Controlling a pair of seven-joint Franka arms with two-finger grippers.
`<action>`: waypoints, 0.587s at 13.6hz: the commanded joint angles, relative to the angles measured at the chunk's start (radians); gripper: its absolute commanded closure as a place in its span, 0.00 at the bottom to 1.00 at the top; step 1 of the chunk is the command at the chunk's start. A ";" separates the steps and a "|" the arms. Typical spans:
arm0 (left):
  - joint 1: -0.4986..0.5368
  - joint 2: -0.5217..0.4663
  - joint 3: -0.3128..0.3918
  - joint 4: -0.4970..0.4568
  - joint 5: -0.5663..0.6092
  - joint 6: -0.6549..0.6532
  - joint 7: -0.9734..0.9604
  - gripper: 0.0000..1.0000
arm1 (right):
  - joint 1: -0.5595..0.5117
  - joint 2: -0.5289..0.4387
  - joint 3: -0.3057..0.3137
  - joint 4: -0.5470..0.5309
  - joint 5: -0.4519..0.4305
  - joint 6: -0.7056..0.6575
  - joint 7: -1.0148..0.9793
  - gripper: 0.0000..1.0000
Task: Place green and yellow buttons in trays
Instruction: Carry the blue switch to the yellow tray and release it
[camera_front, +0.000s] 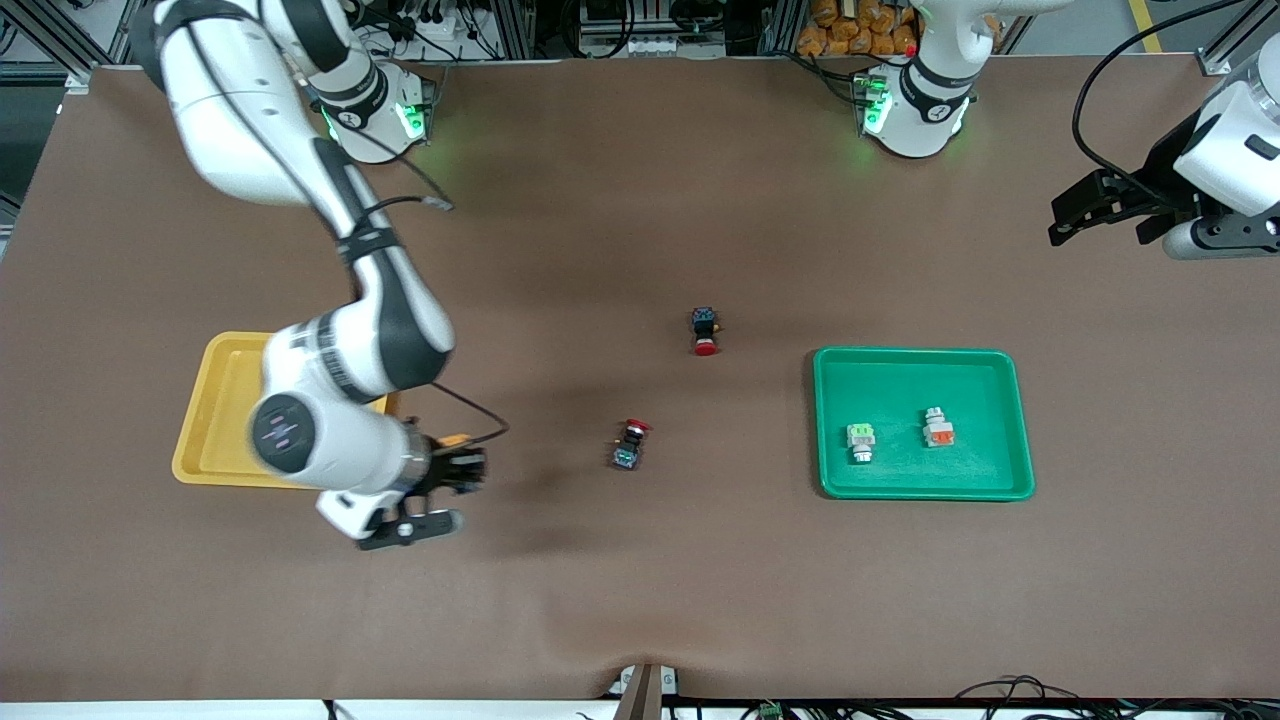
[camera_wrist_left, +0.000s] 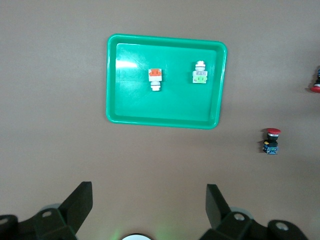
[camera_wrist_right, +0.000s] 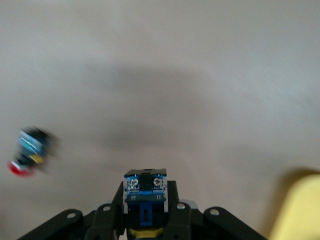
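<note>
A brown table (camera_front: 640, 560) holds two shallow trays and several small push-button switches. The right gripper (camera_front: 470, 470) hangs over bare table just beside the yellow tray (camera_front: 215, 400), at that tray's corner nearest the front camera; its fingers are clamped narrow on a black-bodied button (camera_wrist_right: 145, 197) with a blue terminal end and a sliver of yellow cap visible in the right wrist view. The right arm's forearm covers part of the yellow tray, so what lies inside it cannot be made out. Toward the left arm's end of the table sits the green tray (camera_front: 920, 360), and two white-bodied buttons rest in it, well apart from the rim: one with a light-green block (camera_front: 861, 440) and one with an orange block (camera_front: 937, 428), side by side with a gap between them. On the open table between the two trays lie two red-capped black buttons, apart from each other: one (camera_front: 705, 331) farther from the front camera, one (camera_front: 629, 443) nearer to it. The nearer red-capped button lies between the right gripper and the green tray. The left gripper (camera_wrist_left: 149, 206) waits high over the table at the left arm's end, its fingers spread wide and holding nothing.
</note>
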 joint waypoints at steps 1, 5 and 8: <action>0.006 -0.001 0.004 0.003 -0.003 0.006 0.035 0.00 | -0.117 -0.030 0.026 -0.045 0.011 -0.170 -0.106 1.00; 0.008 0.003 0.004 0.025 -0.005 0.000 0.035 0.00 | -0.313 -0.027 0.022 -0.047 0.001 -0.358 -0.307 1.00; 0.006 0.009 0.004 0.025 -0.005 0.000 0.035 0.00 | -0.411 -0.023 0.017 -0.081 -0.079 -0.366 -0.444 1.00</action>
